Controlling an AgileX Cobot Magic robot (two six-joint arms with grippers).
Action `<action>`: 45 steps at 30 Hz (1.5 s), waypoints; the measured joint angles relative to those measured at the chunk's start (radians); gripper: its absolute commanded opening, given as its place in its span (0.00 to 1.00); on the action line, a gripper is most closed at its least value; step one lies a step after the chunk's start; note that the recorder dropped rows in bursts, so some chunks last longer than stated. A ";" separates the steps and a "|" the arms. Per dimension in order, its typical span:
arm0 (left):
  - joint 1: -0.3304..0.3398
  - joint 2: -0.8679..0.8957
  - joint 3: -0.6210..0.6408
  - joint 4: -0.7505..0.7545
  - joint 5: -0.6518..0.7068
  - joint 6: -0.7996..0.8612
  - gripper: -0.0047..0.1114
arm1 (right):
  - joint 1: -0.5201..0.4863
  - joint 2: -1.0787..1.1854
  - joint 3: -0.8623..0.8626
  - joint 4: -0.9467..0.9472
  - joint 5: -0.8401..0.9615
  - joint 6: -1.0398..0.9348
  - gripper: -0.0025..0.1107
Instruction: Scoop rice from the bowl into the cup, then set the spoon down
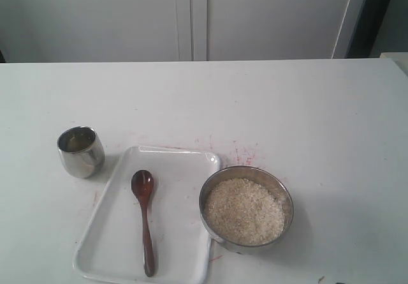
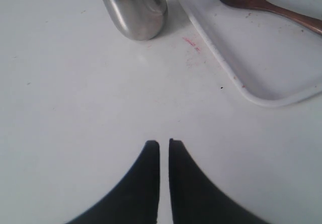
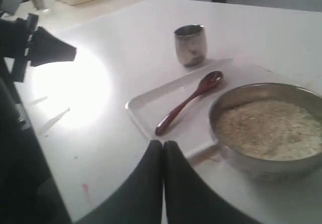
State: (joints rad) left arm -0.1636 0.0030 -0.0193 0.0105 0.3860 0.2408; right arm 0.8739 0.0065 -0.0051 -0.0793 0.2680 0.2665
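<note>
- Four things low in the outside view, all on a white table point(image 1: 306, 105).
- Lower left: the cup point(image 1: 81, 151), small and shiny, standing up, just beside the top left corner of a white tray point(image 1: 185, 233). Cannot tell what is inside.
- On the tray, a bit left of the middle: the spoon point(image 1: 145, 220), dark brown wood, lying flat, round end toward the top of the frame, thin handle toward the bottom edge.
- Lower right of the middle: the bowl point(image 1: 247, 170), wide and round, made of steel, right up against the tray's right side.
- Inside the bowl: lots of rice point(image 1: 243, 210), tiny pale grains, filling it nearly to the rim.
- Above the tray and bowl: faint red marks point(image 1: 239, 151) on the table.
- Left gripper point(image 2: 164, 143): two dark fingers point(image 2: 146, 183) closed almost all the way, only a thin slit between them, holding nothing, over bare table near the cup.
- Right gripper point(image 3: 163, 143): dark fingers point(image 3: 141, 194) pressed together, holding nothing, just beside the tray and the bowl.
</note>
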 measured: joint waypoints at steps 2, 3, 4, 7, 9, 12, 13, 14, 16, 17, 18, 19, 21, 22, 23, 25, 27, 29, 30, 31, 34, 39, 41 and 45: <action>0.000 0.000 0.000 0.000 0.000 0.000 0.16 | -0.058 0.000 0.000 0.000 0.000 0.000 0.02; 0.000 0.000 0.000 0.000 0.000 0.000 0.16 | -0.087 0.000 0.000 0.000 0.000 0.000 0.02; 0.000 0.000 0.000 0.000 0.000 0.000 0.16 | -0.109 0.000 0.000 0.000 0.000 0.000 0.02; 0.000 0.000 0.000 0.000 0.000 0.000 0.16 | -0.190 0.000 0.000 0.000 0.000 0.000 0.02; 0.000 0.000 0.000 0.000 0.000 0.000 0.16 | -0.247 0.000 0.000 0.000 0.000 0.000 0.02; 0.000 0.000 0.000 0.000 0.000 0.000 0.16 | -0.323 0.000 0.000 0.000 0.000 0.000 0.02; 0.000 0.000 0.000 0.000 0.000 0.000 0.16 | -0.348 0.000 0.000 0.000 0.000 0.000 0.02; 0.000 0.000 0.000 0.000 0.000 0.000 0.16 | -0.373 0.000 0.000 0.000 0.000 0.000 0.02; 0.000 0.000 0.000 0.000 0.000 0.000 0.16 | -0.418 0.000 0.000 0.000 0.000 0.000 0.02; 0.000 0.000 0.000 0.000 0.000 0.000 0.16 | -0.449 0.000 0.000 0.000 0.000 0.000 0.02; 0.000 0.000 0.000 0.000 0.000 0.000 0.16 | -0.469 0.000 0.000 0.000 0.000 0.000 0.02; 0.000 0.000 0.000 0.000 0.000 0.000 0.16 | -0.495 0.000 0.000 0.000 0.000 0.000 0.02; 0.000 0.000 0.000 0.000 0.000 0.000 0.16 | -0.542 0.000 0.000 0.000 0.000 0.000 0.02; 0.000 0.000 0.000 0.000 0.000 0.000 0.16 | -0.567 0.000 0.000 0.000 0.000 0.000 0.02; 0.000 0.000 0.000 0.000 0.000 0.000 0.16 | -0.593 0.000 0.000 0.000 0.000 0.000 0.02; 0.000 0.000 0.000 0.000 0.000 0.000 0.16 | -0.637 0.000 0.000 0.000 0.000 0.000 0.02; 0.000 0.000 0.000 0.000 0.000 0.000 0.16 | -0.685 0.000 0.000 0.000 0.000 0.000 0.02; 0.000 0.000 0.000 0.000 0.000 0.000 0.16 | -0.728 0.000 0.000 0.000 0.000 0.000 0.02; 0.000 0.000 0.000 0.000 0.000 0.000 0.16 | -0.745 0.000 0.000 0.000 0.000 0.000 0.02; 0.000 0.000 0.000 0.000 0.000 0.000 0.16 | -0.763 0.000 0.000 0.000 0.000 0.000 0.02; 0.000 0.000 0.000 0.000 0.000 0.000 0.16 | -0.808 0.000 0.000 0.000 0.000 0.000 0.02; 0.000 0.000 0.000 0.000 0.000 0.000 0.16 | -0.850 0.000 0.000 0.000 0.000 0.000 0.02; 0.000 0.000 0.000 0.000 0.000 0.000 0.16 | -0.864 0.000 0.000 0.000 0.000 0.000 0.02; 0.000 0.000 0.000 0.000 0.000 0.000 0.16 | -0.870 0.000 0.000 0.000 0.000 0.000 0.02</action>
State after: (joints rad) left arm -0.1636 0.0030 -0.0193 0.0105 0.3860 0.2408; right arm 0.0036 0.0065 -0.0051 -0.0793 0.2680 0.2665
